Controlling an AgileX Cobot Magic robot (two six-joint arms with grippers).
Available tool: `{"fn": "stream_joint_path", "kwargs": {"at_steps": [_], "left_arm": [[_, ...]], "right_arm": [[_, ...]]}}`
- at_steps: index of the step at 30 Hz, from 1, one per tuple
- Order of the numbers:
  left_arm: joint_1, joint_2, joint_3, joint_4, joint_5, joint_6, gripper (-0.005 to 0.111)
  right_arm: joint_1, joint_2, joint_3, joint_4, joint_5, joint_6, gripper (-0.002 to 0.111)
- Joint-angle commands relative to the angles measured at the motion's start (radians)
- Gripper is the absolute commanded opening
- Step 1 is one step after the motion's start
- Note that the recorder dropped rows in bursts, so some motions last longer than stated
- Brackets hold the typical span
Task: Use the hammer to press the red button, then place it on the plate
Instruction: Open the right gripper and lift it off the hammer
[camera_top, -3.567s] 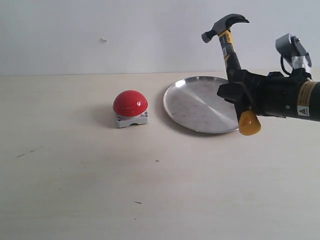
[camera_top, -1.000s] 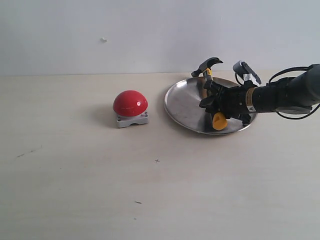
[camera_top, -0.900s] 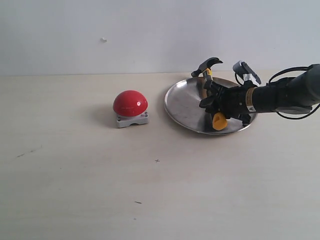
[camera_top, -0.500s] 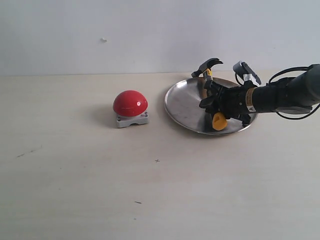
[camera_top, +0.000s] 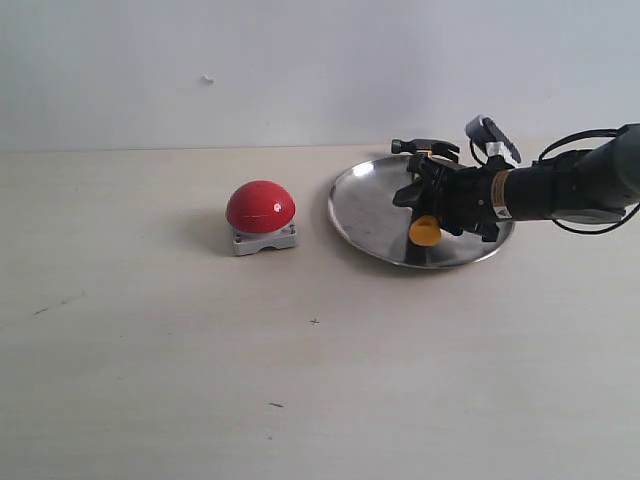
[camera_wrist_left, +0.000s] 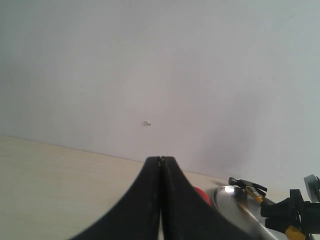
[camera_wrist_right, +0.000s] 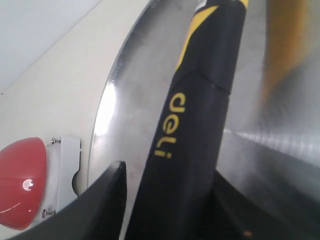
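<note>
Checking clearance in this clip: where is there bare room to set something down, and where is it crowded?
Bare: the near side of the table, in front of the red button and the plate, and the stretch left of the button. Button and plate leave only a narrow gap. Crowded: the plate's right half, with the hammer and right gripper.

Left gripper (camera_wrist_left: 161, 164) closed — right gripper (camera_top: 431, 194) parted

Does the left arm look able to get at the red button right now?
Probably yes: the red button sits in the open, and the right tool is off at the plate, so nothing blocks the left tool.
</note>
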Motion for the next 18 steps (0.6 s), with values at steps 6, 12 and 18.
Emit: {"fn": "stream_joint_path", "kwargs": {"at_steps": [6, 12, 18], "left_arm": [[0.001, -0.006, 0.003, 0.001, 0.003, 0.001, 0.0], [0.001, -0.006, 0.003, 0.001, 0.003, 0.001, 0.0], [0.001, -0.006, 0.003, 0.001, 0.003, 0.001, 0.0]], "right_arm": [[0.0, -0.049, -0.009, -0.075, -0.008, 0.04, 0.044], [0.0, -0.049, -0.009, -0.16, -0.003, 0.119, 0.044], [0.0, -0.049, -0.009, -0.194, 0.005, 0.129, 0.049]]}}
